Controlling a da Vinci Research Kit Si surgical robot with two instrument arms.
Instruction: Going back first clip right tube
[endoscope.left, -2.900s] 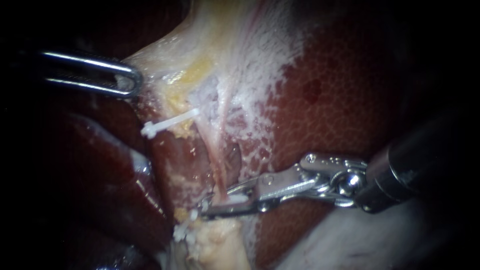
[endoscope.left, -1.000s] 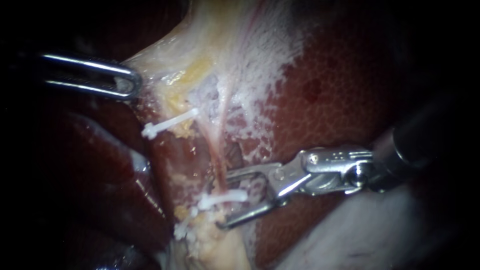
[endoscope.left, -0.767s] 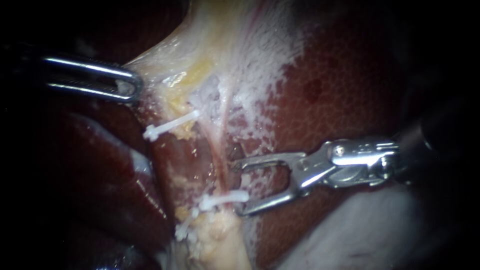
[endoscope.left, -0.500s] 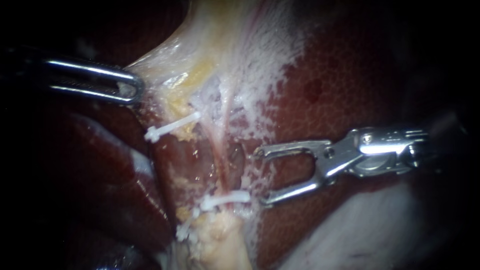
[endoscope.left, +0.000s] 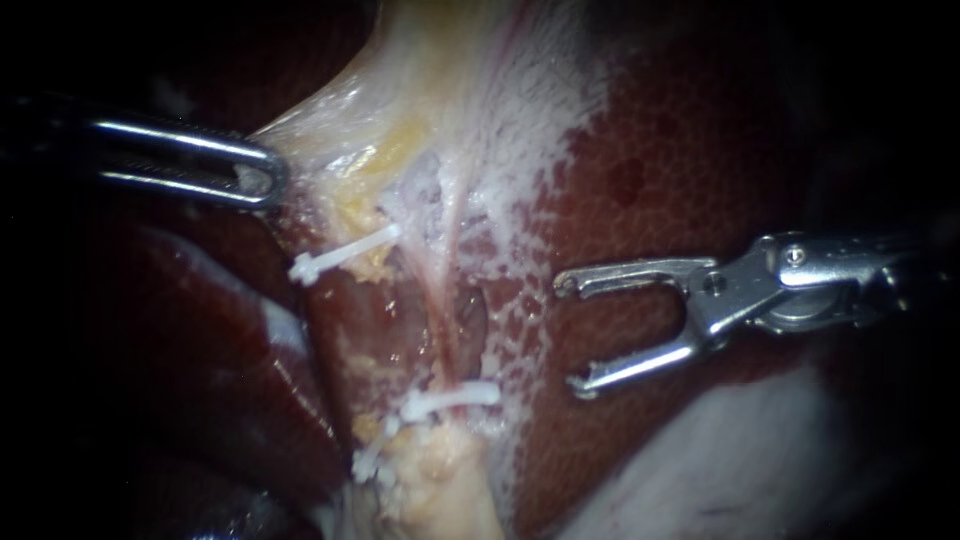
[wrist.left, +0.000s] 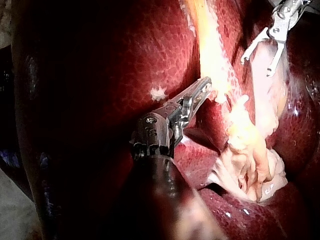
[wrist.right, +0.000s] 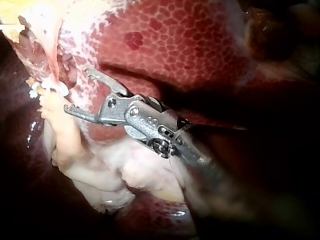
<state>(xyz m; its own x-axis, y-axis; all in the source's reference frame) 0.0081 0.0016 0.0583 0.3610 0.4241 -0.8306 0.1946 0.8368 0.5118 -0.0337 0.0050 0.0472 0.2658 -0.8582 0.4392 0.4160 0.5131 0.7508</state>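
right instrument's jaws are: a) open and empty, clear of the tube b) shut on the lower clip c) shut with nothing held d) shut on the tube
a: the right instrument shows a wide, empty gap between its jaws over the liver, apart from the tube and the lower clip.

Right instrument (endoscope.left: 570, 336), agape and empty, apart from the lower white clip (endoscope.left: 450, 398) on the tube (endoscope.left: 438, 300)
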